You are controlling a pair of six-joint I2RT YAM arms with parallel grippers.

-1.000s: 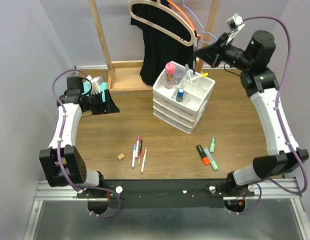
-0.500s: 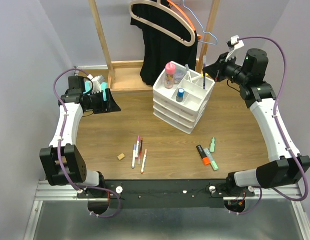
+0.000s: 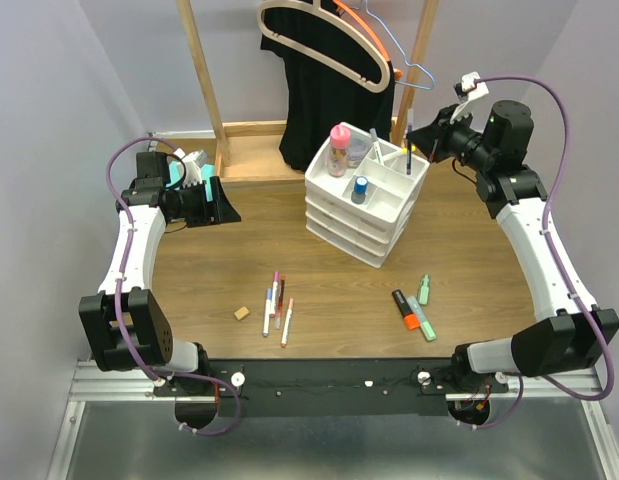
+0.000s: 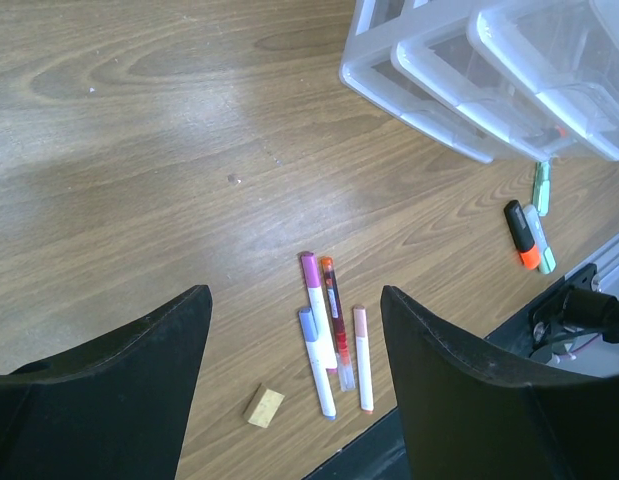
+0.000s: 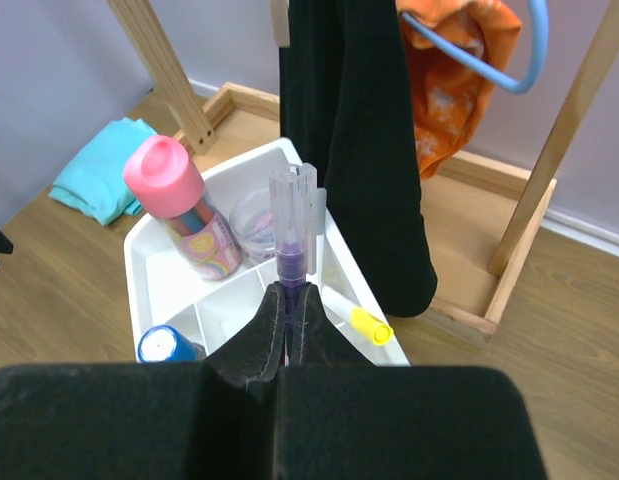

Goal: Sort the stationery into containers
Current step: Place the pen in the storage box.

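The right end effector (image 5: pixel 289 300) clenched a purple pen (image 5: pixel 292 235) upright above the white organiser (image 5: pixel 154 285); the left end effector (image 4: pixel 294 300) hung released, empty.

No readable text, label or number anywhere

The white three-drawer organiser (image 3: pixel 354 235) stands far centre. Its top tray holds a pink-capped bottle (image 3: pixel 339 148), a blue-capped tube (image 3: pixel 360 188) and a yellow marker (image 3: pixel 405 151). A clear-capped purple pen (image 3: pixel 409 138) hangs upright over the tray's far right corner. Near left lie four slim pens (image 3: pixel 277 305) side by side and a tan eraser (image 3: pixel 241 313). Near right lies an orange highlighter (image 3: pixel 406 312), with two green highlighters (image 3: pixel 424 289) just beside it.
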